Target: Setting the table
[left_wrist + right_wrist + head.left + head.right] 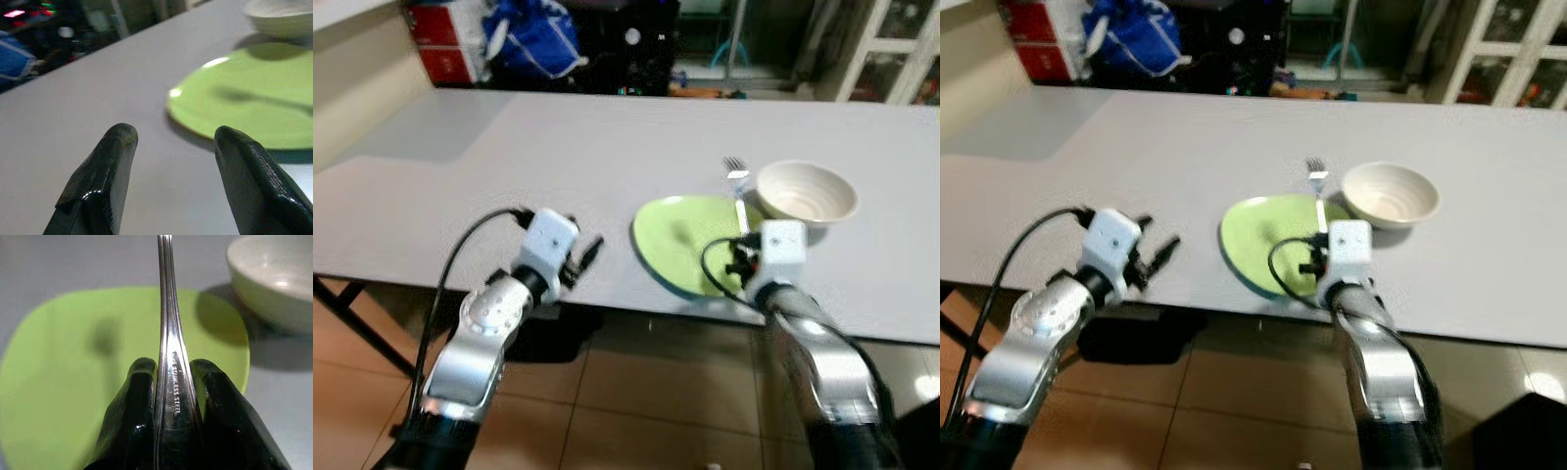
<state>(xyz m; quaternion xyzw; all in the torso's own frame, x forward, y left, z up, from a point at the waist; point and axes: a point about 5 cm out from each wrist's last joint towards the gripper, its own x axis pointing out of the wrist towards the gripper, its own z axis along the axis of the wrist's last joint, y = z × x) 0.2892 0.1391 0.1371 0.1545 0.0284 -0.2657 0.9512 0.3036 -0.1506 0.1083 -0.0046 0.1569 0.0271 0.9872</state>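
The table (607, 147) is a long pale grey surface spanning the frame in the left eye view, with tiled floor along the lower edge. A green plate (690, 245) sits just right of centre, close to the table's near edge. A white bowl (806, 193) stands at the plate's upper right, just beside its rim; whether the two touch cannot be told from the head views.

The right gripper (168, 382) is over the near right part of the plate. Its two black fingers (134, 416) are clamped on the handle of a steel fork (166, 308), one on each side. In the right wrist view the handle runs straight up out of the grip across the plate. In the left eye view the fork's tines (734, 166) point toward the upper part of the frame, just left of the bowl.

The left gripper (173, 147) is at the lower left of centre, over the table's near edge and well apart from the plate's left rim. Its fingers (105, 181) are spread apart with bare table showing between them.

Dark clutter, including a blue bag (533, 39), lies beyond the table at upper left.
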